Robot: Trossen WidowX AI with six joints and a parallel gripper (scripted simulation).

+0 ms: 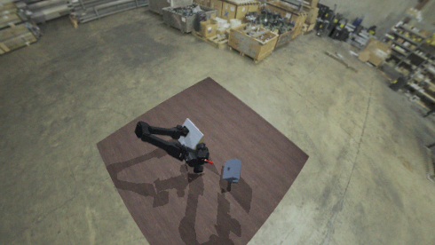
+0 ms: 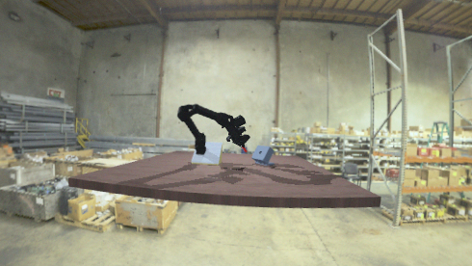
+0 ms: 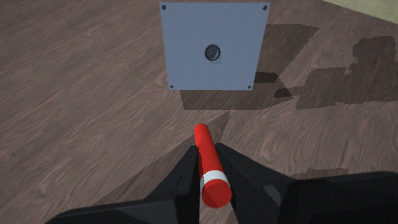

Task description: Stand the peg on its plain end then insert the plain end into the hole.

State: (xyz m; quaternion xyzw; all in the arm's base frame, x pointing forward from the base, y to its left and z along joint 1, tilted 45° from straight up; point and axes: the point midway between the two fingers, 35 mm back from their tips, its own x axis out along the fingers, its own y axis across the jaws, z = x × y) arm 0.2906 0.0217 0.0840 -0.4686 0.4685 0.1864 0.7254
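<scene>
The red peg (image 1: 209,162) (image 2: 245,149) (image 3: 210,159) is held in the air and tilted. Its white-banded end is nearest the wrist camera, and its plain end points away toward the panel side. My gripper (image 1: 205,161) (image 2: 243,146) (image 3: 206,150) is shut on the peg, with a finger on each side. The blue-grey sloped panel (image 1: 233,172) (image 2: 263,155) (image 3: 187,37) stands ahead of the gripper. Its round hole (image 3: 212,52) shows dark and empty near the middle of the face. The plain end is apart from the panel, below the hole in the wrist view.
A pale tilted board (image 1: 193,134) (image 2: 208,154) stands beside the arm's base on the brown table (image 1: 266,151) (image 2: 222,194) (image 3: 75,75). Shadows of the arm and panel fall across the table. The panel has a small screw at each face corner.
</scene>
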